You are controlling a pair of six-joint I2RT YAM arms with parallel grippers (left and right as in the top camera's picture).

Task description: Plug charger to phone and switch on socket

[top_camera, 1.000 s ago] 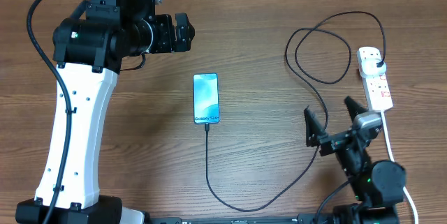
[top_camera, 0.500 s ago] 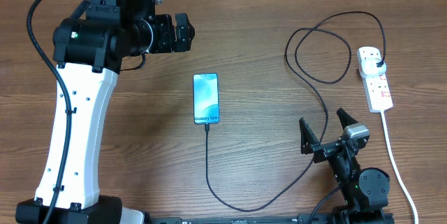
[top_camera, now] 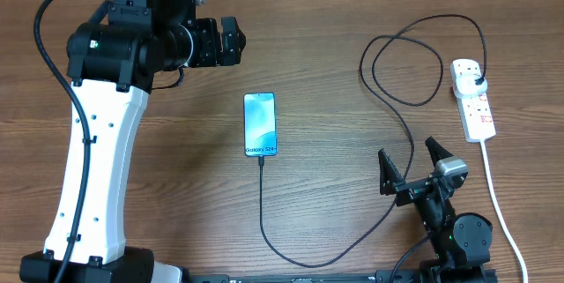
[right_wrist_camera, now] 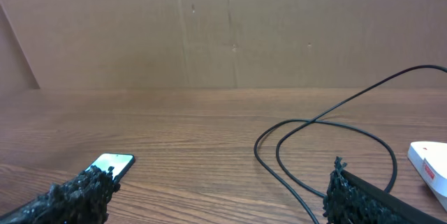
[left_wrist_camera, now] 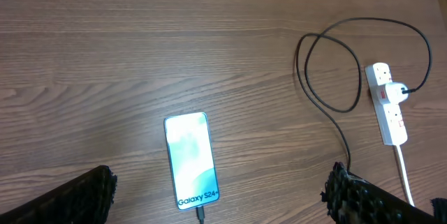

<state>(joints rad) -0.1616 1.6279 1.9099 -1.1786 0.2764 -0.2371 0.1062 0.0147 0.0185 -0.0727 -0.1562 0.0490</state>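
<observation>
The phone lies flat mid-table, screen lit, "Galaxy S24" text at its near end; it also shows in the left wrist view and the right wrist view. The charger cable is plugged into the phone's near end, loops along the front and back right, and its white plug sits in the white socket strip at the right. My left gripper is open, high at the back left. My right gripper is open and empty near the front right, left of the socket.
The socket's white cord runs from the strip toward the front right edge, past my right arm. A brown cardboard wall stands behind the table.
My right arm moved down near the socket, then held still. The left arm, phone and cable have not moved.
</observation>
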